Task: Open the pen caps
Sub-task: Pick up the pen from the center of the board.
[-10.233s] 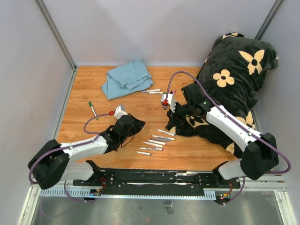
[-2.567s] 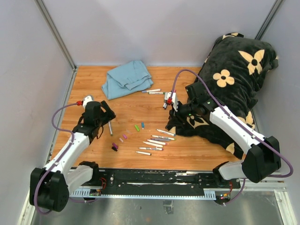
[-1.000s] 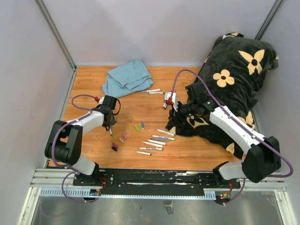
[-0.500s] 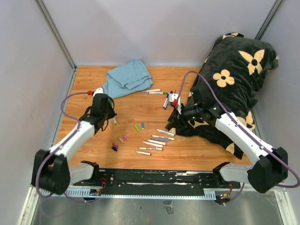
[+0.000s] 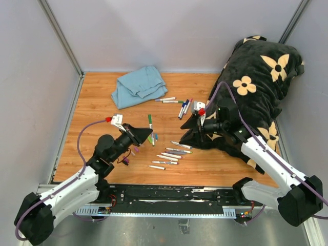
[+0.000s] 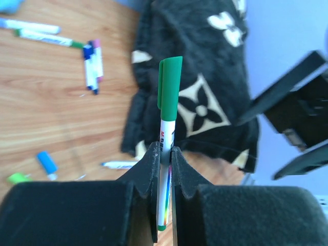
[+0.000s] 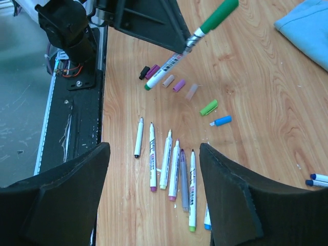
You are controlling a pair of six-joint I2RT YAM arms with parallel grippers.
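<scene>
Green-capped marker [image 6: 167, 130] aloft now, half behind fingers [image 6: 149, 177]

The coloured print on the green-capped marker [image 6: 166, 134] is too blurred to read.

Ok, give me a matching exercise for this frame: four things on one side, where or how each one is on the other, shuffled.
1 green-capped pen
2 blue cloth
3 loose blue cap
4 right fingers

A beside a light green cap
B apart, holding nothing
C clamped in the left fingers
D crumpled on the far side of the table

Pairs: 1-C, 2-D, 3-A, 4-B
</scene>
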